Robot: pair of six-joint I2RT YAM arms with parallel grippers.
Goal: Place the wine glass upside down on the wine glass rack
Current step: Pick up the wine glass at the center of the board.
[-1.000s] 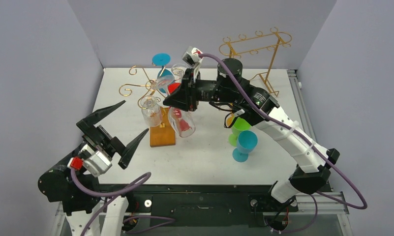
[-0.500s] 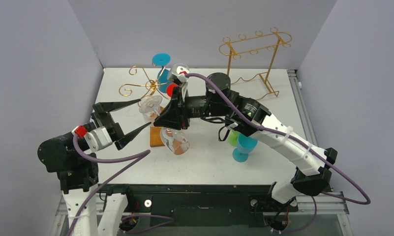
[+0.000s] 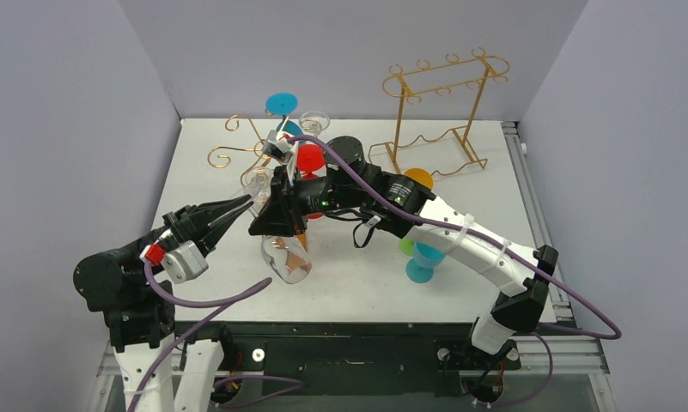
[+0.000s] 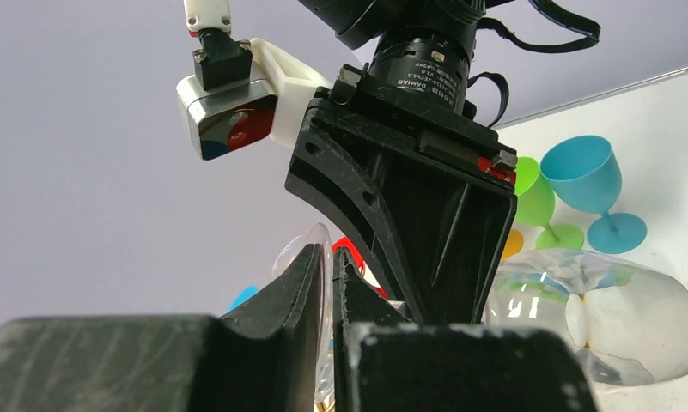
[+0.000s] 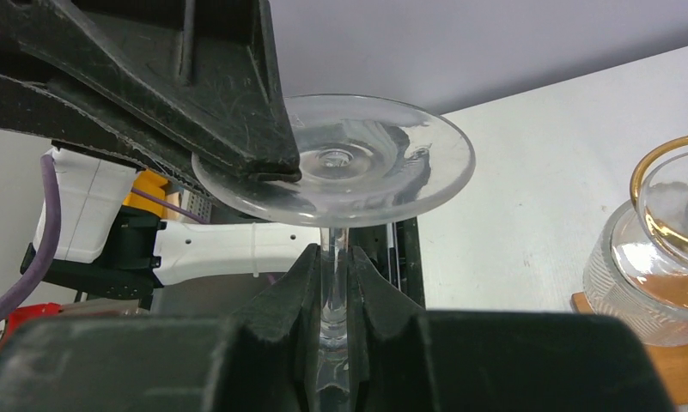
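Note:
A clear wine glass (image 3: 286,259) hangs in the air, tilted, with its bowl toward the table's near edge. My right gripper (image 3: 272,225) is shut on its stem (image 5: 335,257), seen between the fingers in the right wrist view. My left gripper (image 3: 252,199) is shut on the rim of the glass's round foot (image 5: 366,163); in the left wrist view the thin disc (image 4: 330,245) sits clamped between the fingers. The wine glass rack (image 3: 228,154), a gold wire tree, stands just behind both grippers, its base mostly hidden by the right arm.
A clear glass (image 5: 658,257) hangs upside down on the rack above the wooden base (image 5: 632,365). Red (image 3: 310,157) and blue (image 3: 282,104) glass feet show at the rack. Blue (image 3: 426,254) and green (image 3: 406,246) glasses stand centre-right. A tall gold frame rack (image 3: 443,86) stands at the back right.
My right arm has carried the glass away from the rack toward the near left. My left gripper came in open around the foot and has shut on it.

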